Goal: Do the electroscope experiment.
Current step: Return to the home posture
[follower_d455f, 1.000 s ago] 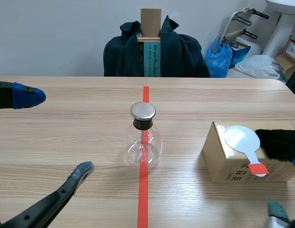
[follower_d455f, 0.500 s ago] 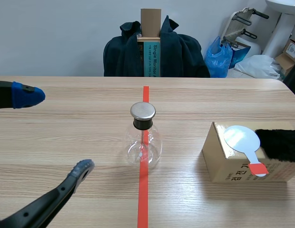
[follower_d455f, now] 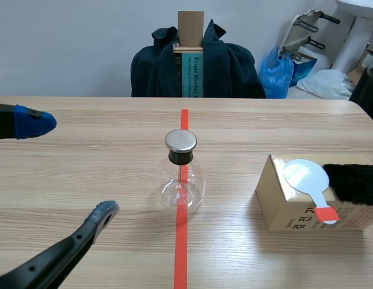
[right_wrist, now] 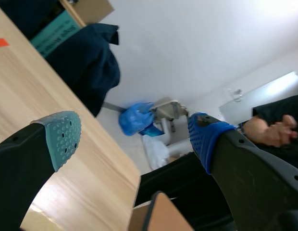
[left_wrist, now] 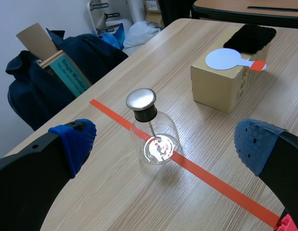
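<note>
Sitting on the red tape line (follower_d455f: 181,241) in the middle of the table (follower_d455f: 84,150) is the glass bottle (follower_d455f: 180,183). It is round and see-through, with a shiny metal cap (follower_d455f: 180,141) and a thin rod inside. The left gripper (follower_d455f: 66,167) is low over the table beside it, fingers spread wide and holding nothing. The right gripper (right_wrist: 132,134) is spread wide too, also holding nothing, and it points up at the room, away from the table. A brown cardboard box (follower_d455f: 289,208) stands well apart from the bottle. On top of it lie a flat white disc (follower_d455f: 305,176) with an orange handle and a black fuzzy cloth (follower_d455f: 355,183).

The bottle looks smooth and slippery. I think a bump from a thick finger could tip it over, and it might roll or break. The disc is thin and lies flat, so it could be hard to pinch and might slide off the box. The soft cloth could get dragged along with it.
</note>
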